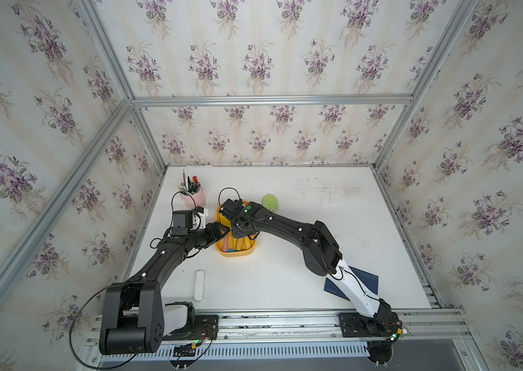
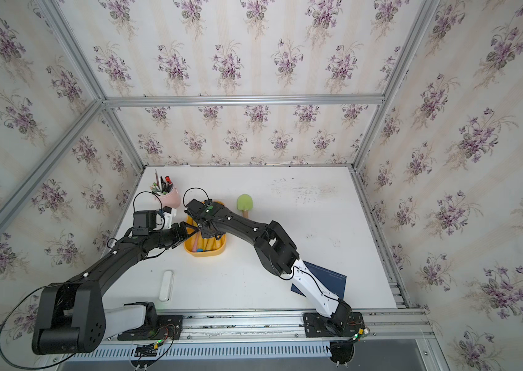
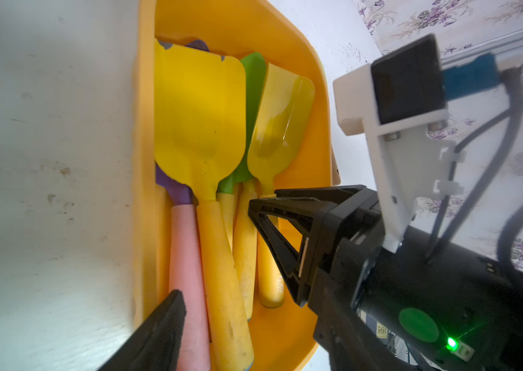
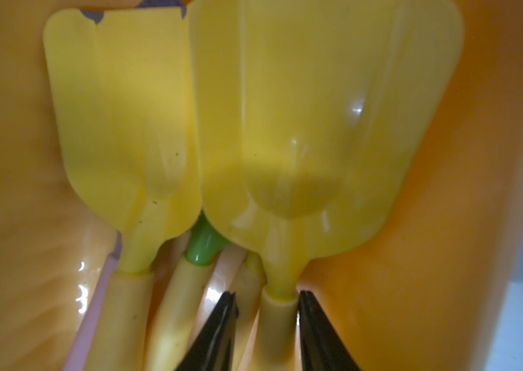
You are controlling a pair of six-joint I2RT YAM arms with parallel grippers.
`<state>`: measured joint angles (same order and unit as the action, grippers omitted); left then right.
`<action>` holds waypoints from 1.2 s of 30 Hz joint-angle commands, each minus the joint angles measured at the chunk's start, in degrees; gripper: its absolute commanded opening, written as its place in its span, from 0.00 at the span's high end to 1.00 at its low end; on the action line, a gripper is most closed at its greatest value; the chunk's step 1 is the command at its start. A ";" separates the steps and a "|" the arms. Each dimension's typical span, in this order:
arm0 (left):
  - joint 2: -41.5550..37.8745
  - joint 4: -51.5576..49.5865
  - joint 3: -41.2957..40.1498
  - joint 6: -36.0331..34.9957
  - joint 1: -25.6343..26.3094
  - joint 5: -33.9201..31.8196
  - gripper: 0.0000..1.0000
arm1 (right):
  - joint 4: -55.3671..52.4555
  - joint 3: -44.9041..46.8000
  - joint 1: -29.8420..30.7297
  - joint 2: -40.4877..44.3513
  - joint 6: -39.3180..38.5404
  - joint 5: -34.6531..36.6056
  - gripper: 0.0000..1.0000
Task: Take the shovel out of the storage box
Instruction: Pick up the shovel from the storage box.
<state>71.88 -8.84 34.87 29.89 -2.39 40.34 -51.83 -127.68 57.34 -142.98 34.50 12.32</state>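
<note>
The yellow-orange storage box [image 1: 235,253] [image 2: 204,252] stands left of the table's middle, and several toy shovels lie in it. My right gripper [image 4: 268,302] [image 3: 263,196] reaches down into the box. Its jaws stand open astride the handle of the yellow scoop shovel [image 4: 318,128] [image 3: 281,122], just below the blade's neck. One finger touches the handle and a gap shows at the other. My left gripper [image 1: 223,229] hovers at the box's left side. Both of its fingers [image 3: 164,331] show, set wide apart, one by the pink handle [image 3: 186,257].
A flat yellow shovel [image 3: 199,112] and a green one [image 3: 255,74] lie beside the scoop. A green shovel [image 1: 270,201] lies on the table beyond the box. A pink pen cup [image 1: 193,196], a white bar [image 1: 199,285] and a dark blue book [image 1: 366,279] stand around.
</note>
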 commanded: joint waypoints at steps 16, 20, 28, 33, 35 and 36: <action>-2.65 -1.15 0.39 0.97 -0.48 1.10 0.31 | 4.21 3.81 -0.19 4.00 0.40 -1.94 0.90; -3.76 5.54 -0.80 7.40 -1.50 7.09 0.31 | 7.09 5.37 -0.12 7.78 0.13 -2.74 0.91; -6.76 11.62 0.45 15.92 -2.23 11.37 0.31 | 7.76 8.93 -0.68 15.88 -1.50 -1.74 0.92; -7.04 15.69 2.42 20.55 3.40 8.01 0.31 | 7.53 16.65 -3.94 23.46 -3.61 -0.29 0.94; -5.83 16.57 4.42 20.75 8.34 3.71 0.27 | 7.69 20.79 -6.09 26.73 -4.23 0.24 0.94; -4.81 17.68 5.20 21.21 10.65 1.29 0.26 | 8.01 23.16 -7.50 28.37 -4.52 -0.18 0.94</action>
<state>65.82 4.29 38.52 48.64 4.69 46.94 -43.88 -108.03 51.94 -117.60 31.44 10.66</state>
